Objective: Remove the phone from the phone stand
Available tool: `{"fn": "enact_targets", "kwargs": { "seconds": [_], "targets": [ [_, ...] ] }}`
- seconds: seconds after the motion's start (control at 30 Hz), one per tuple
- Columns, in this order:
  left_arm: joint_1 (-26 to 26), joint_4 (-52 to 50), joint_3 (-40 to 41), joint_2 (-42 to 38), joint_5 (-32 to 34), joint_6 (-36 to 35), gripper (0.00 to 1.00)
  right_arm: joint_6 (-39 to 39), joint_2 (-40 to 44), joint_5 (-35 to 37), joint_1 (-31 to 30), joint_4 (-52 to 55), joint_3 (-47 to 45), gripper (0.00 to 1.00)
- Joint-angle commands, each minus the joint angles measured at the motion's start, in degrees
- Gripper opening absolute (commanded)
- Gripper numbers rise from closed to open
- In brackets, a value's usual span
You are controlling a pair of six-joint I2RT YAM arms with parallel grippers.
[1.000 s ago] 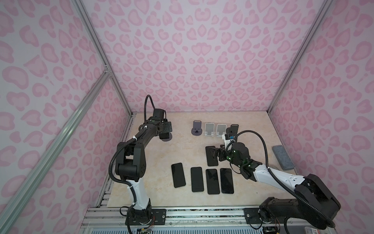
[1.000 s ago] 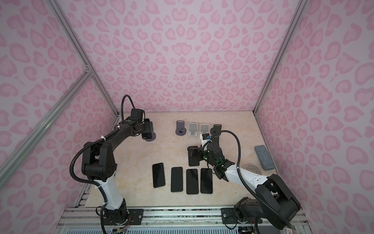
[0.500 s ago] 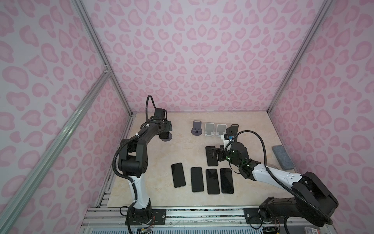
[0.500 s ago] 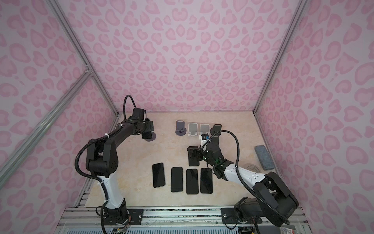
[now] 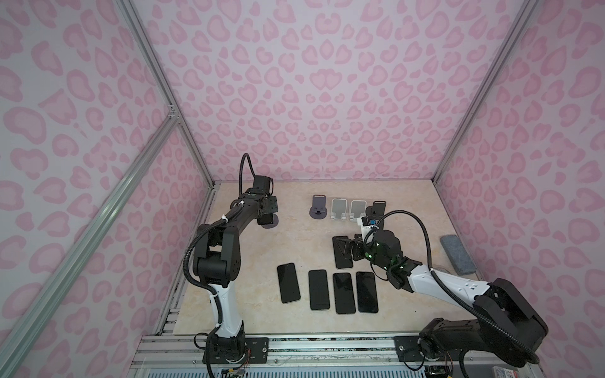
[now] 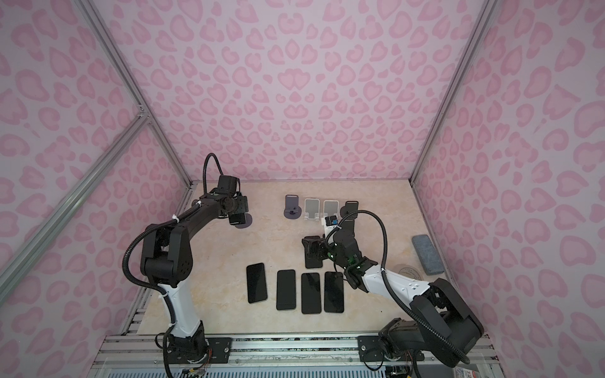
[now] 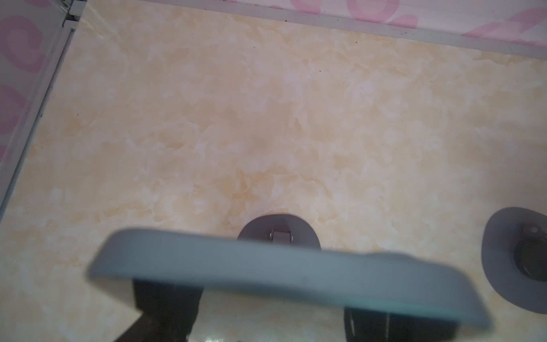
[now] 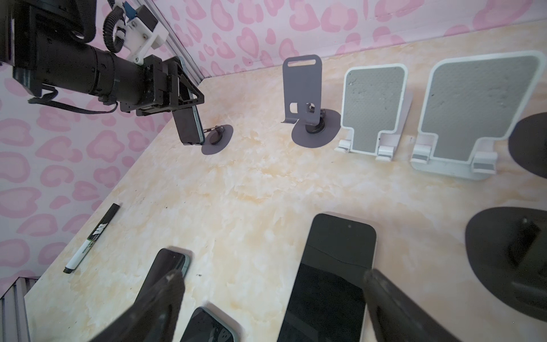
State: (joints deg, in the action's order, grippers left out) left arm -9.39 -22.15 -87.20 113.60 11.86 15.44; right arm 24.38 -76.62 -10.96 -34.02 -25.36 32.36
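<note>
The left tool [image 8: 186,97] is clamped on the upper part of the dark phone [image 8: 189,125]. The phone stands upright over its round grey phone stand [image 8: 218,140] at the far left of the desk [image 8: 266,183]. The right tool [image 8: 272,277] hangs wide above a flat phone [image 8: 334,266] right of centre, gripping nothing. A row of four phones [image 5: 318,289] lies nearer.

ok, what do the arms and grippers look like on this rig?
Left arm and right arm: black joints, one white link, a white wrist bracket, and a black corrugated cable looped outside. White zip ties on the left, green lights on the right. Left gripper and right gripper are black.
</note>
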Motion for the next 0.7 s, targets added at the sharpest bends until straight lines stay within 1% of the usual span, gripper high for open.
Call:
{"fn": "enact_targets", "kwargs": {
  "seconds": [0.0,0.2,0.47,0.67],
  "targets": [
    [0.07,0.88,0.69,-1.20,0.03,-0.05,0.63,-0.26,0.23,0.00,-0.25,-0.85,-0.19,0.96],
    [-0.19,0.62,1.59,-4.21,-0.82,-0.30,0.63,-0.39,-0.02,-0.02,-0.85,-0.82,-0.02,0.96],
    [-0.33,0.27,2.03,-6.18,-1.24,-0.48,0.63,-0.70,-0.11,0.06,-1.18,-0.65,0.16,0.96],
    [-0.80,-0.30,2.12,-9.93,-1.24,-0.74,0.62,-0.48,0.05,-0.96,-1.25,-1.41,-0.10,0.96]
  ]
}}
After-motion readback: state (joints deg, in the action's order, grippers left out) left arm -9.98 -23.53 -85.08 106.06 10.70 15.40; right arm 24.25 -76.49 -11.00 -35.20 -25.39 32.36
